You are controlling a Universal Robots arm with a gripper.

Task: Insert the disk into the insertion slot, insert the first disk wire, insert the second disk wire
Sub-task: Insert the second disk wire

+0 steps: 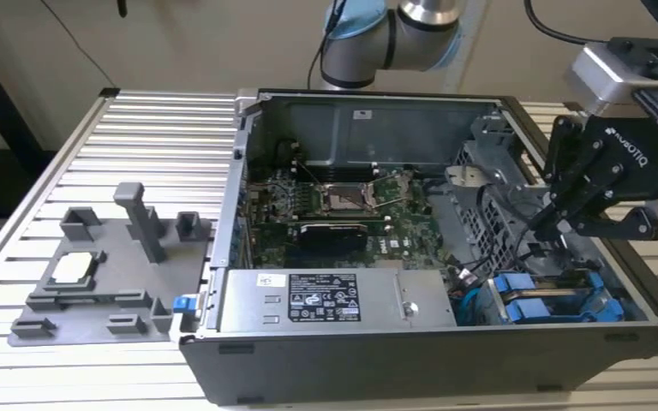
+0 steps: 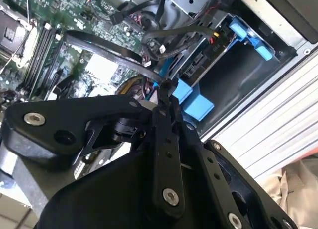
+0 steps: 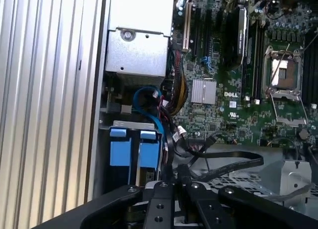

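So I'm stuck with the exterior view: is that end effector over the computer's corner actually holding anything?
Observer: It looks so. In the second wrist view the end effector has its fingers pressed together on the end of a black flat cable.
Operator: And the blue bits beneath it?
Observer: In the first wrist view they are two blue frames, side by side in the grey cage.
Operator: Anything else by them?
Observer: A blue round cable loops just past the cage.
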